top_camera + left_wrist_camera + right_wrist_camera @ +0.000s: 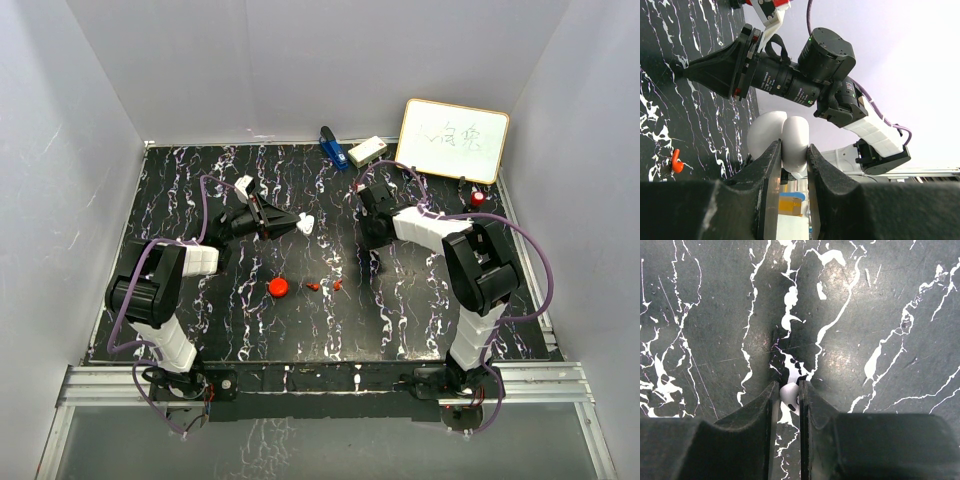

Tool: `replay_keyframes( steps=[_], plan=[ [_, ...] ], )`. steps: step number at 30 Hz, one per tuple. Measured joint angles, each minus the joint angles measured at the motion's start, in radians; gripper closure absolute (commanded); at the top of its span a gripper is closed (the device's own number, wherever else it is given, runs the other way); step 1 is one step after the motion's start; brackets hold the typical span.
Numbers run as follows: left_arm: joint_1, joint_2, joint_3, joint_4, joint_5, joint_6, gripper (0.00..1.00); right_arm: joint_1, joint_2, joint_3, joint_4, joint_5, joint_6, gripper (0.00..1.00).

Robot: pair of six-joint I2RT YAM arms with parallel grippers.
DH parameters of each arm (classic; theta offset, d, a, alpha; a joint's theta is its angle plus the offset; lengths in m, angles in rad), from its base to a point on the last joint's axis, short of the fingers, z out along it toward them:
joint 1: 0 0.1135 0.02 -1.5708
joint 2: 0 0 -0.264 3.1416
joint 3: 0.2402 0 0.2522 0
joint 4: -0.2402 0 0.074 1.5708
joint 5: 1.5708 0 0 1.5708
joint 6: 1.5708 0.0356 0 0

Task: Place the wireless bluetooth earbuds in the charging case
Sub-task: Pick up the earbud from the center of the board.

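Top view, left to right — the left gripper point(296, 224) lies roughly level above the table point(180, 200). Its jaws are clamped on a white case point(306, 222) that sticks out past the fingertips. Left wrist view: both fingers point(771, 165) pinch the case where its two rounded white lobes meet, and it is held off the surface.

Nearer the arm bases than that gripper, a red round case point(279, 287) sits on the table. Just right of it is a red earbud point(314, 287), then a second red earbud point(338, 285). Both lie loose between the red case and the right gripper point(370, 246).

The right gripper points down with its tips at the table, well apart from the left one. Right wrist view: the jaws are closed tight on a white earbud point(788, 394) — it sits between the fingers at the marble surface. Can't tell if it is lifted or resting.

Beyond the right gripper, at the far edge, is a whiteboard point(452, 140), with a red-capped marker point(479, 198) just in front of it.
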Motion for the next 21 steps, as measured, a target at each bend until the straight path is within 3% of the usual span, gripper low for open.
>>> replay_keyframes(
  steps=[11,17,21],
  plan=[
    [0.0,0.003,0.0,0.0,0.0,0.0,1.0,-0.008,-0.002,0.001,0.0,-0.035,0.013,1.0],
    [0.0,0.003,0.0,0.001,0.0,-0.001,1.0,-0.013,-0.029,-0.002,0.025,-0.129,0.06,1.0],
    [0.0,0.003,-0.002,0.014,0.0,-0.004,1.0,-0.013,-0.13,-0.038,0.134,-0.19,0.106,1.0]
  ],
)
